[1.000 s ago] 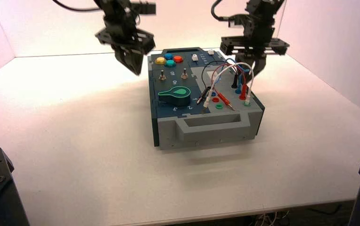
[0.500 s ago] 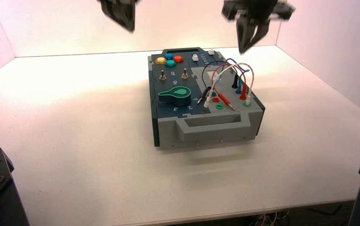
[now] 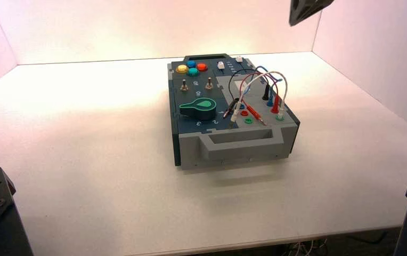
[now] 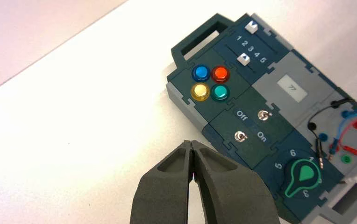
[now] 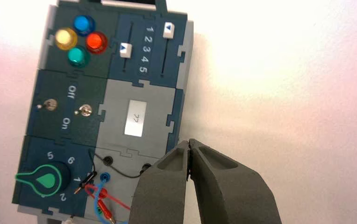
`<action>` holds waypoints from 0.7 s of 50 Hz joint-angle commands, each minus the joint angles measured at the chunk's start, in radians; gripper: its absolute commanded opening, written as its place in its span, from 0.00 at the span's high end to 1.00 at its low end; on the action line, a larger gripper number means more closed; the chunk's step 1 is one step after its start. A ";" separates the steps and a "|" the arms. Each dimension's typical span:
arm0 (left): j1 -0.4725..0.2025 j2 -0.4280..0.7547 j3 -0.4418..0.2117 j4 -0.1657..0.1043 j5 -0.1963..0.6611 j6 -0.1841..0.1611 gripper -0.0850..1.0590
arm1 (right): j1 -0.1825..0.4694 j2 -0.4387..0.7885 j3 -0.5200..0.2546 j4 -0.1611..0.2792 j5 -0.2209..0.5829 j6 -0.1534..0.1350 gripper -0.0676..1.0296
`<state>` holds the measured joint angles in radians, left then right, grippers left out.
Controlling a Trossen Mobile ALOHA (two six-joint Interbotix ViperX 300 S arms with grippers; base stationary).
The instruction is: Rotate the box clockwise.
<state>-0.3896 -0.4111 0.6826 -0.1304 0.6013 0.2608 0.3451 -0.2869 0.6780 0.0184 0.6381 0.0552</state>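
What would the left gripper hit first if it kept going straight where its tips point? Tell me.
Probably the box. In the left wrist view, the left gripper, fingertips together, points at the dark edge beside the two toggle switches, with the white table just short of it. Depth is unclear, so it might land on the table instead.

The right gripper (image 5: pixel 189 145) hung closed to the right of the box (image 5: pixel 139 105), fingertips together. One white slider (image 5: pixel 125 49) sat near 3, the other (image 5: pixel 168 29) at 1.
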 commanded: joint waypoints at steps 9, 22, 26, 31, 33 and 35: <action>0.011 -0.219 0.138 -0.005 -0.147 -0.041 0.95 | 0.006 -0.247 0.138 0.002 -0.098 -0.002 0.96; 0.014 -0.364 0.265 -0.006 -0.198 -0.075 0.95 | 0.006 -0.460 0.278 0.002 -0.141 -0.002 0.96; 0.020 -0.400 0.296 -0.005 -0.202 -0.075 0.95 | 0.006 -0.546 0.324 0.003 -0.170 0.002 0.96; 0.029 -0.442 0.328 -0.005 -0.219 -0.075 0.95 | 0.006 -0.649 0.373 0.003 -0.193 0.003 0.96; 0.035 -0.460 0.342 -0.005 -0.233 -0.075 0.95 | 0.006 -0.675 0.385 0.003 -0.198 0.003 0.96; 0.038 -0.472 0.351 -0.006 -0.244 -0.075 0.95 | 0.006 -0.701 0.399 0.000 -0.199 0.003 0.96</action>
<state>-0.3697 -0.8544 1.0308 -0.1350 0.3912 0.1871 0.3482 -0.9419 1.0707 0.0184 0.4587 0.0552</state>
